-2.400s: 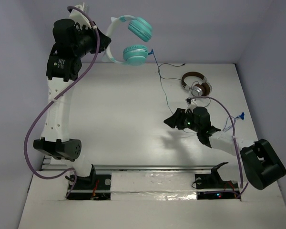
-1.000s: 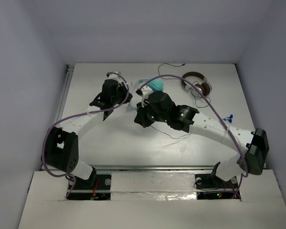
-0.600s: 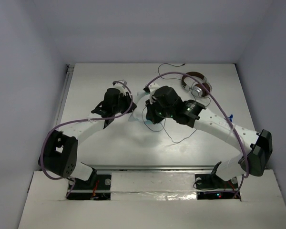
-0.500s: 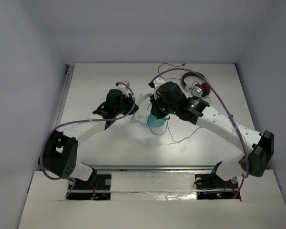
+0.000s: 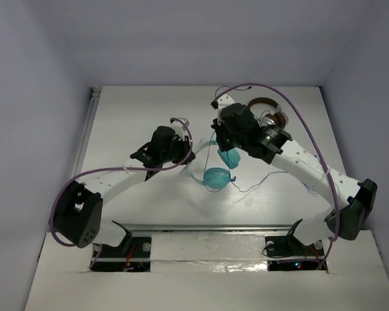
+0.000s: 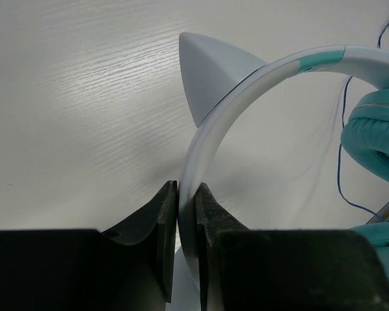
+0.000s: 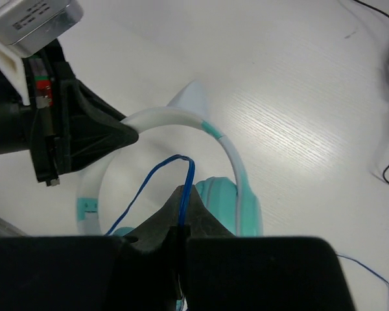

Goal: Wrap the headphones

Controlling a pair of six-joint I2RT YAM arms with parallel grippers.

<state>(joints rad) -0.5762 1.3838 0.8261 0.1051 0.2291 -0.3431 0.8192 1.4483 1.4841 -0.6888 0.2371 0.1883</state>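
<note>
The teal headphones (image 5: 217, 177) hang near the table's middle, their ear cups low and their white headband (image 6: 246, 84) with its pointed ear tilted up. My left gripper (image 5: 185, 155) is shut on the headband; in the left wrist view its jaws (image 6: 187, 189) pinch the band's edge. My right gripper (image 5: 223, 142) hovers just beyond the headphones. In the right wrist view it is shut (image 7: 183, 194) on a loop of the thin blue cable (image 7: 149, 183), above an ear cup (image 7: 223, 204). The rest of the cable (image 5: 249, 189) trails to the right.
Brown-and-silver headphones (image 5: 270, 114) with a dark cable lie at the back right, close behind my right arm. The white table (image 5: 129, 110) is walled on the left, back and right.
The left gripper has carried the headphones right and toward the front. The right gripper has moved back and up with the cable. The left stayed shut; the right has closed.
</note>
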